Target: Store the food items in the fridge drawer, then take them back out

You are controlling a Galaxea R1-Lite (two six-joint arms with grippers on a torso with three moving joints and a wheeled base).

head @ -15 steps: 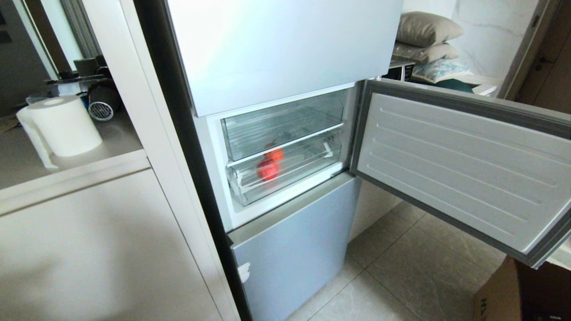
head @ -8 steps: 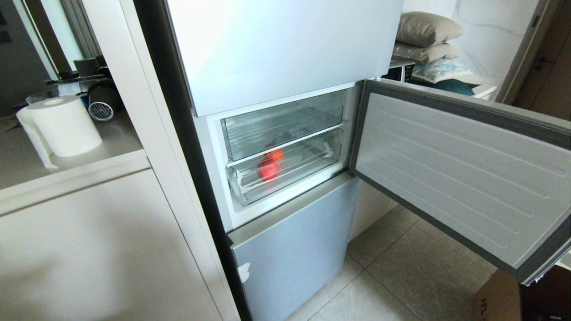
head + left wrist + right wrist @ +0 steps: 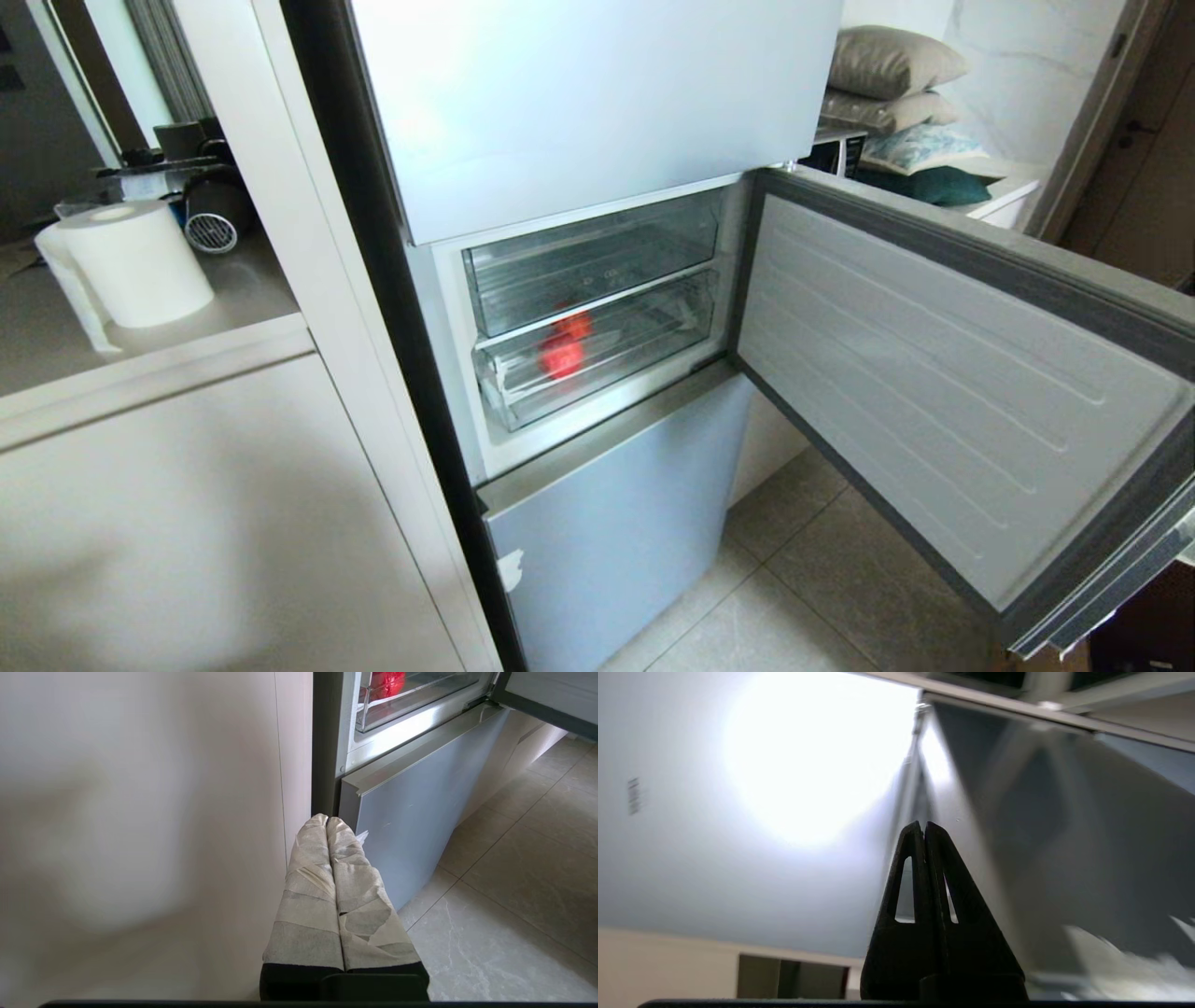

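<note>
A red round food item (image 3: pixel 562 357) lies in the lower clear fridge drawer (image 3: pixel 644 350), which is pushed into the open middle compartment. The left wrist view catches the food item (image 3: pixel 387 682) and the fridge drawer's front (image 3: pixel 411 702) at its edge. My left gripper (image 3: pixel 327 820), with taped fingers, is shut and empty, low beside the white cabinet and the fridge's bottom door. My right gripper (image 3: pixel 923 825) is shut on nothing, pointing along a grey panel under bright glare. Neither gripper shows in the head view.
The compartment door (image 3: pixel 952 373) stands swung out to the right over the tiled floor (image 3: pixel 840 579). A second clear drawer (image 3: pixel 588 257) sits above. A paper towel roll (image 3: pixel 131 261) stands on the counter at left. Pillows (image 3: pixel 892 61) lie behind the door.
The compartment door has swung, its free edge coming nearer and lower in the head view and now covering the cardboard box at bottom right. Food item and drawer have not moved.
</note>
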